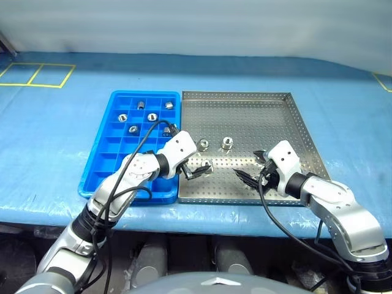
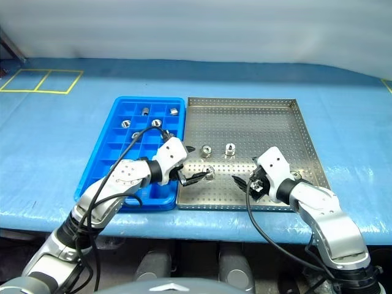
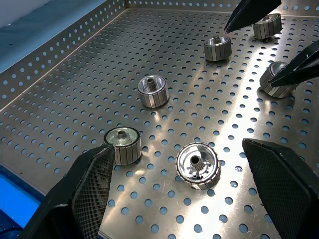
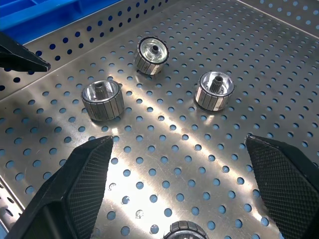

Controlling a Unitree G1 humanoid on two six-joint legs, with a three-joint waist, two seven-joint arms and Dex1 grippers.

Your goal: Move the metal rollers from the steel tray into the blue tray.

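Both fingers sets wide: left (image 1: 197,168), right (image 1: 252,169) | rollers (image 1: 227,144) on steel tray (image 1: 245,107)

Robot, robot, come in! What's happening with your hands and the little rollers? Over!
Both hands open, left hand and right hand over steel tray. Nothing held. Rollers waiting; some in blue tray. Nothing in the way.

Between the wide-apart fingers (image 4: 75,194) of the right gripper (image 4: 182,191) we saw three metal rollers (image 4: 102,100) standing apart on the steel tray (image 4: 279,64), a fourth at the near edge, and the blue tray (image 4: 45,15) behind the rim.
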